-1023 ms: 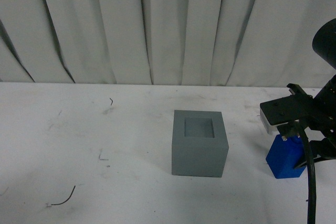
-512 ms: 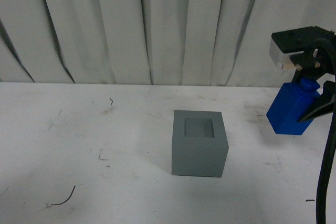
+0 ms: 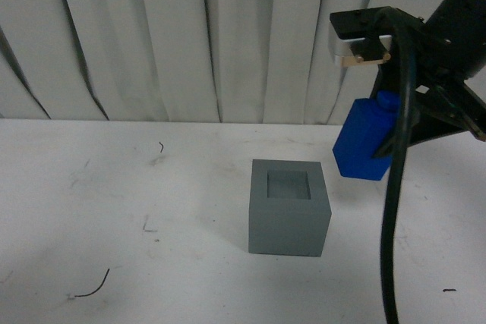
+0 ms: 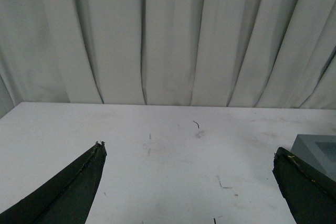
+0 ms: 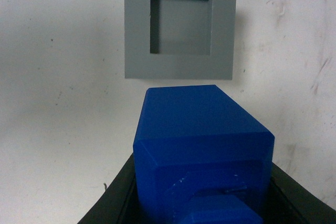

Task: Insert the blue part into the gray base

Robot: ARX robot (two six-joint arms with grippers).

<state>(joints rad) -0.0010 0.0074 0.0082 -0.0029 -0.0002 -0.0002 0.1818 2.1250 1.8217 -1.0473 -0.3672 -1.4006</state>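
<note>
The right gripper (image 3: 391, 115) was clamped on the blue part (image 3: 363, 142), its dark fingers (image 5: 118, 200) pressed against the block's two sides near the knobbed end, as the right wrist view showed. A second before, the block had hung low at the far right, close to the white table (image 3: 114, 210) and well to the right of the gray base (image 3: 289, 206). Half a second before, it had been raised, still seen mostly against the white table, but was no nearer to the cube. At this moment it had been carried leftward: it hung in the air, tilted, with its knob uppermost, and its lower end was just above and to the right of the base's upper right corner, apart from it and not over the recess (image 5: 181, 22). The arm's black cable (image 3: 395, 210), which had been at the picture's right edge, crossed the front view further left. The gray base stood upright on the table in the same spot as in both earlier pictures, its square recess open and empty. From the right wrist camera the blue part (image 5: 202, 140) filled the near field and the gray base (image 5: 178, 66) lay beyond it. The left gripper (image 4: 186, 192) had its fingers (image 4: 63, 192) spread wide with nothing between them, and a corner of the gray base (image 4: 317, 148) showed beside one of them.
</note>
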